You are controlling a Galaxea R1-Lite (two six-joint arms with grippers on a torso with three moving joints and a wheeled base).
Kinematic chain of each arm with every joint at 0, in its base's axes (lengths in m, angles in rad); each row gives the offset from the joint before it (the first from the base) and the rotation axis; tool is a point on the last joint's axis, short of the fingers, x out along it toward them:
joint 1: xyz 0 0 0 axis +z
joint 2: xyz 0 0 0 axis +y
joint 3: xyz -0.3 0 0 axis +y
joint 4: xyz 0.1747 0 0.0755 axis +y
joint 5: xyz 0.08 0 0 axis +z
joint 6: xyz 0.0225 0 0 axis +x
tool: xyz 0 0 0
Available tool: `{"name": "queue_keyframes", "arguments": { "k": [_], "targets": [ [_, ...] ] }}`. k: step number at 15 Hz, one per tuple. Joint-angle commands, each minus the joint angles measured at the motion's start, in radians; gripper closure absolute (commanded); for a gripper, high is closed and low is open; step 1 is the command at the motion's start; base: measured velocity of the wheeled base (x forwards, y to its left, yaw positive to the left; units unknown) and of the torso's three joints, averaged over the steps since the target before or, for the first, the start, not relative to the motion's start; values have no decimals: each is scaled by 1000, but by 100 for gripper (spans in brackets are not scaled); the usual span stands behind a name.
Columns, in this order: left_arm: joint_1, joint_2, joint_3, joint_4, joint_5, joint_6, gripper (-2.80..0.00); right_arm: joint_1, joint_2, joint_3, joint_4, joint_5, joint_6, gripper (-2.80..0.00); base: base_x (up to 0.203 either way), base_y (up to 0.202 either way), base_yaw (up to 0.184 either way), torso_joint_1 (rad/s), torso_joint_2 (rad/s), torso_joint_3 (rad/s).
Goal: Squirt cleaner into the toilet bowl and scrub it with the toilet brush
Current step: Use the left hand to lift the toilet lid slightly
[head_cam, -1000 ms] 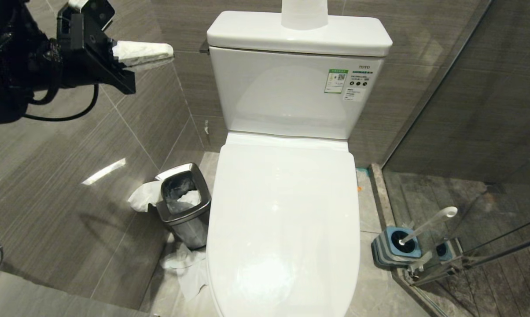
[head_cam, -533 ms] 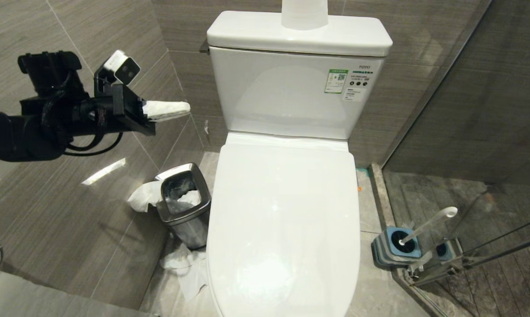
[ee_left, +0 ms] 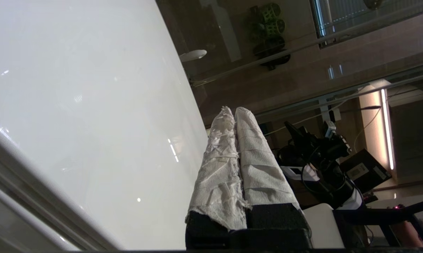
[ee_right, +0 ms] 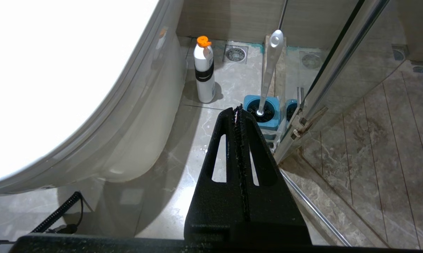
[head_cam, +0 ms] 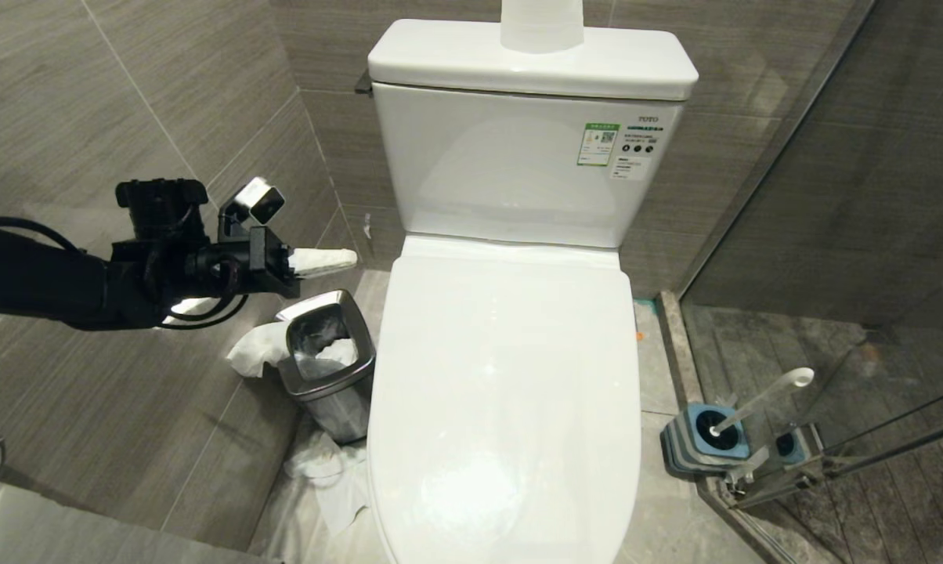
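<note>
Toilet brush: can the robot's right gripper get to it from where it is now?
Probably yes. The right gripper, shut and empty, points at the toilet brush standing in its blue holder, with only bare floor between. The glass door stands close beside it.

toilet bowl: you see glossy white porcelain, lid smooth and mirror-bright.
waste bin: brushed steel, crumpled paper inside.
left gripper: your matt black fingers are wrapped in wrinkled white paper towel.
right gripper: rough, grainy black plastic.
toilet brush: smooth white plastic handle.
wall tiles: grey, finely streaked, slight sheen.
</note>
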Motion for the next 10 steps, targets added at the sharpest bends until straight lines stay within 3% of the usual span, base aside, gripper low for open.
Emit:
{"name": "queue_keyframes", "arguments": {
  "k": [1, 6, 10],
  "targets": [
    [2, 55, 5, -2, -9, -2, 0, 0, 1, 0, 1, 0, 0, 0, 0, 0, 0, 0, 0, 0],
    [24, 81, 28, 1, -14, 4, 0, 0, 1, 0, -1, 0, 0, 0, 0, 0, 0, 0, 0, 0],
    [86, 120, 73, -4, -23, 6, 0, 0, 1, 0, -1, 0, 0, 0, 0, 0, 0, 0, 0, 0]
  ]
}}
